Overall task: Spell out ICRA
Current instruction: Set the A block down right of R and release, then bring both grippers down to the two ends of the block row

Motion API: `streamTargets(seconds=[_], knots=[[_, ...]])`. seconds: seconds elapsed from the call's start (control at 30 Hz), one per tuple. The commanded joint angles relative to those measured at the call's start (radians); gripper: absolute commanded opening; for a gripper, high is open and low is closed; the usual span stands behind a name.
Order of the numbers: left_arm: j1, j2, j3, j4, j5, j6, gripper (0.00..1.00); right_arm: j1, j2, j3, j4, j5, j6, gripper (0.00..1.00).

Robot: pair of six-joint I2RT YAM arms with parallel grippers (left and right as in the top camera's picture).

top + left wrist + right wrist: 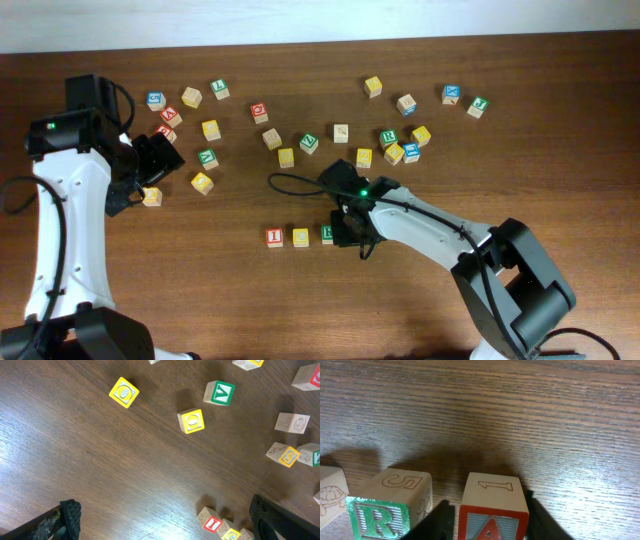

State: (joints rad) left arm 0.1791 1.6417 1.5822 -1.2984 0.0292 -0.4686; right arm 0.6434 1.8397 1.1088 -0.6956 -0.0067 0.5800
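Observation:
The red I cube point(274, 237), the yellow C cube point(301, 237) and the green R cube point(327, 234) stand in a row at the front middle of the table. My right gripper point(347, 232) sits just right of the R cube. In the right wrist view its fingers point(492, 520) are opening around the red A cube point(492, 505), which sits level with the R cube point(385, 507) with a small gap between them. The A cube is hidden under the gripper in the overhead view. My left gripper point(168, 158) is open and empty point(167, 525); the I cube point(212, 521) and C cube point(231, 534) show near its right finger.
Several other letter cubes lie scattered across the back of the table, among them a yellow one point(202, 183) and a green one point(207, 158) next to my left gripper. A yellow cube point(151, 196) lies against the left arm. The table's far edge runs along the top.

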Motion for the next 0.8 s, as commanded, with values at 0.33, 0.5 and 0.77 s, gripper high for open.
streamTargets(seconds=[0.33,0.5,0.77], knots=[[0.003,-0.003,0.006,-0.002,0.000,-0.010,0.99,-0.075,0.000,0.316,-0.283,0.060,-0.064,0.48],[0.003,-0.003,0.006,-0.002,0.000,-0.010,0.99,-0.217,-0.016,0.632,-0.640,0.056,-0.093,0.53],[0.003,-0.003,0.006,-0.002,0.000,-0.010,0.99,-0.637,-0.014,0.668,-0.785,0.057,-0.214,0.98]])
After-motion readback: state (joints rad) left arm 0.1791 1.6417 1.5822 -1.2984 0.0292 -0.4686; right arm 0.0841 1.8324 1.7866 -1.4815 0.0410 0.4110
